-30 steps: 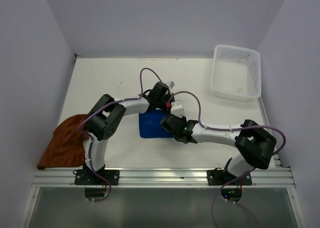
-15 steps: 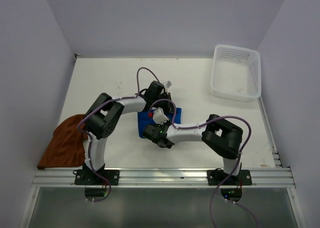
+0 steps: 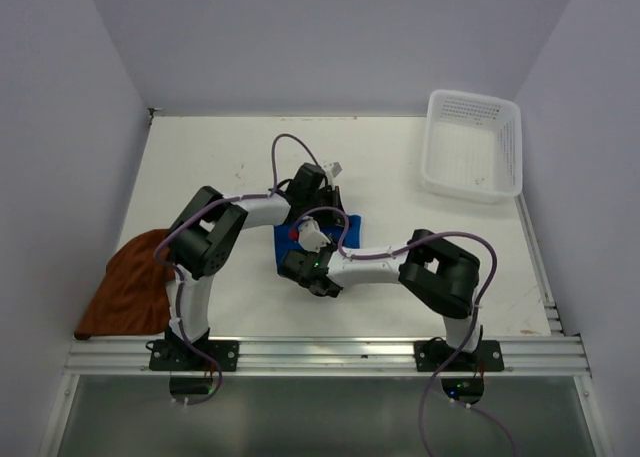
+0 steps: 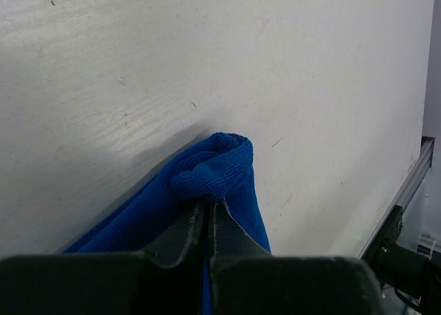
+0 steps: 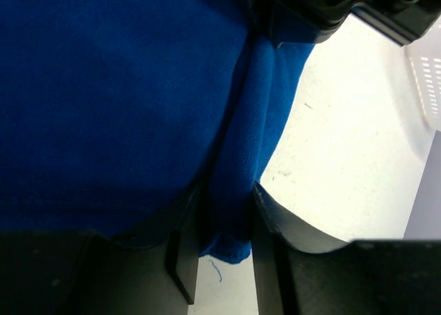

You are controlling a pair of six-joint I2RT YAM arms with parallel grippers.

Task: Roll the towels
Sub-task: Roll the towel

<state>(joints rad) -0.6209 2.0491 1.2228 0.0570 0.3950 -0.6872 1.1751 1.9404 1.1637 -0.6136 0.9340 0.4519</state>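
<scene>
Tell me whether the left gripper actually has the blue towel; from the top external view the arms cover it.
Observer: Yes. In the left wrist view the left gripper is shut on a bunched fold at the edge of the blue towel, which lumps up just past the fingertips.
Operator: And the right one?
Observer: In the right wrist view the right gripper straddles a ridge of the same towel. Its jaws stand apart with cloth filling the gap, and I cannot tell whether they press it.
</scene>
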